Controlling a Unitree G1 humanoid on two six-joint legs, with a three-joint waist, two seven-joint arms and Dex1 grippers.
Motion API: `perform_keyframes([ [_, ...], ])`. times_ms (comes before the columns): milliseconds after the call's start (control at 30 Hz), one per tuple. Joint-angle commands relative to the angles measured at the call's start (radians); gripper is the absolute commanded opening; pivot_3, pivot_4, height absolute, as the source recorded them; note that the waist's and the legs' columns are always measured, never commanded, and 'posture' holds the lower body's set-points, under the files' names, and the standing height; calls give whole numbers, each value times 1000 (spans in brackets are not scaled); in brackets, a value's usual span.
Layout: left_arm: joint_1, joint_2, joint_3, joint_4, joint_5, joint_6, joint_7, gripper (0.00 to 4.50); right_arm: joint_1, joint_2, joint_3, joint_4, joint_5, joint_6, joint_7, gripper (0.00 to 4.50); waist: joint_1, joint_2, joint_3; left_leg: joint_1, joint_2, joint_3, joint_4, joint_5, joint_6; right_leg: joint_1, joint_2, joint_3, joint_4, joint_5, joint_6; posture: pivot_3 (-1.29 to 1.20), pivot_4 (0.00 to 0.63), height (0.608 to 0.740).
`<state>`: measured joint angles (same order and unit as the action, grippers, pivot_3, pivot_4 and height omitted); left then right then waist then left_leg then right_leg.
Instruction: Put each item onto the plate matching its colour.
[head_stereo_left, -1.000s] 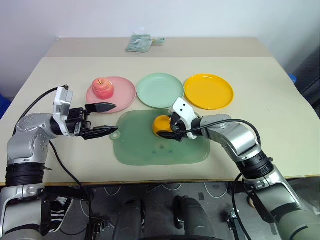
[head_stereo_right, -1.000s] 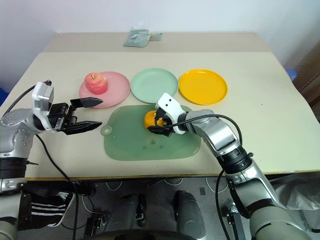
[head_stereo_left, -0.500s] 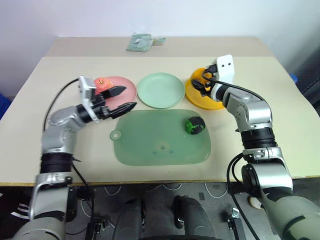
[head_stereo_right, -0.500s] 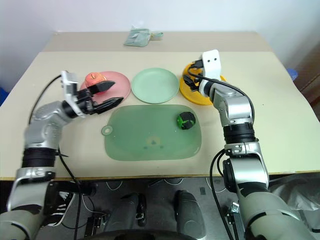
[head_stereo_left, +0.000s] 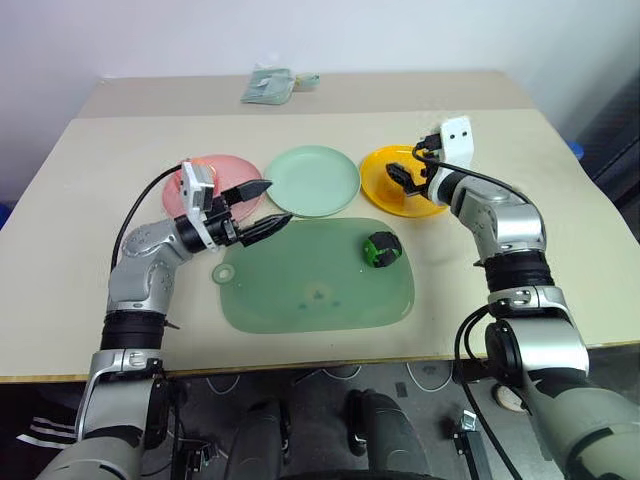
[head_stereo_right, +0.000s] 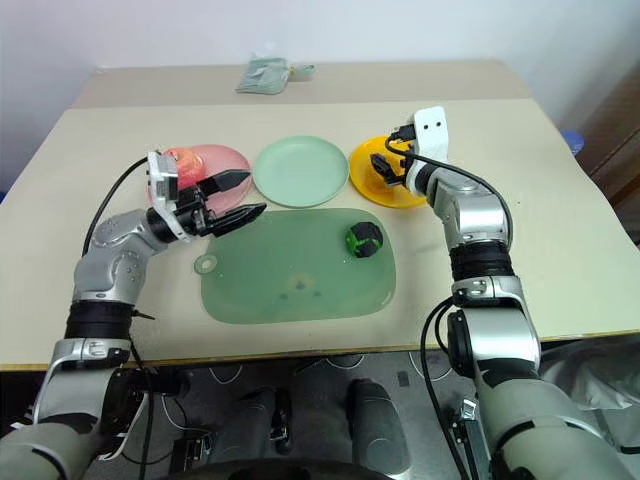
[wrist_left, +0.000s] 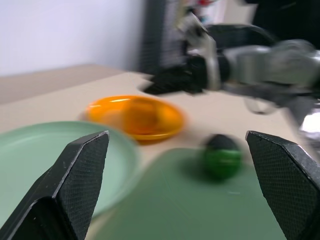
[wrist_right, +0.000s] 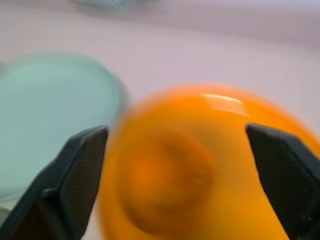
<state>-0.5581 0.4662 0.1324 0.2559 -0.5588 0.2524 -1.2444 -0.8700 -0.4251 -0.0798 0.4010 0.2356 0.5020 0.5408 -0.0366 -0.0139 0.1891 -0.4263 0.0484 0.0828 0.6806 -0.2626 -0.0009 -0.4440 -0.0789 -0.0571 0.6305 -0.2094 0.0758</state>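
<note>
Right wrist view: orange fruit (wrist_right: 165, 175) resting in the yellow-orange plate (wrist_right: 280, 150), framed between the widely parted jaws of the right gripper (head_stereo_left: 408, 178), so apparently just set down on its matching colour. Left wrist view: same fruit, blurred, inside that plate. Dark green-and-black lumpy object (head_stereo_left: 381, 248) lying on the large green mat (head_stereo_left: 300, 300), not yet on the mint plate (head_stereo_left: 315, 180) just beyond the mat's far edge; likely next in line. Left gripper (head_stereo_left: 262, 203) hovering with jaws spread and empty over the mat's far-left corner, pointing toward the green object. Pink plate (head_stereo_left: 195, 170) largely hidden behind the left wrist; apple not made out there. Crumpled pale item (head_stereo_left: 268, 85) at the far edge of the bench (head_stereo_left: 560, 300), too small to identify.
</note>
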Motion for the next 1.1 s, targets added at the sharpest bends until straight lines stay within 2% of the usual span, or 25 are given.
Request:
perform_keyframes([
  [33, 29, 73, 30, -96, -115, 101, -120, 4500, 126, -85, 18, -321, 138, 62, 226, 4465, 6, 0, 0, 0, 0, -1, 0, 0, 0, 0, 0, 0, 0, 0, 0, 0, 150, 740],
  [133, 42, 128, 25, -89, -126, 129, -186, 4500, 257, -164, 13, -518, 224, 103, 342, 4465, 19, 0, 0, 0, 0, -1, 0, 0, 0, 1, 0, 0, 0, 0, 0, 0, 150, 740],
  [233, 41, 170, 14, -65, -115, 138, -235, 4500, 360, -240, 57, -609, 190, 88, 389, 4465, 24, 0, 0, 1, 0, 0, 2, 0, 0, 1, 0, 0, -1, -1, -1, 0, 150, 740],
  [300, 38, 190, -2, -46, -88, 129, -256, 4500, 394, -253, 77, -611, 151, 60, 370, 4465, 24, -1, 0, 1, 0, 0, 3, 0, 0, 1, 0, 0, -1, -2, -4, 0, 150, 740],
  [533, 24, 191, -7, -13, -69, 110, -283, 4500, 404, -256, 137, -502, 27, 0, 312, 4465, 24, -1, 0, 0, 0, 0, 3, 0, 0, 1, 0, 0, -1, -2, -4, 0, 150, 740],
  [1100, 28, 188, 8, -1, -60, 72, -268, 4500, 413, -225, 165, -457, 60, 111, 349, 4465, 25, -1, 0, 0, 0, 0, 3, 0, 0, 1, 0, 0, -1, -2, -3, 0, 150, 740],
])
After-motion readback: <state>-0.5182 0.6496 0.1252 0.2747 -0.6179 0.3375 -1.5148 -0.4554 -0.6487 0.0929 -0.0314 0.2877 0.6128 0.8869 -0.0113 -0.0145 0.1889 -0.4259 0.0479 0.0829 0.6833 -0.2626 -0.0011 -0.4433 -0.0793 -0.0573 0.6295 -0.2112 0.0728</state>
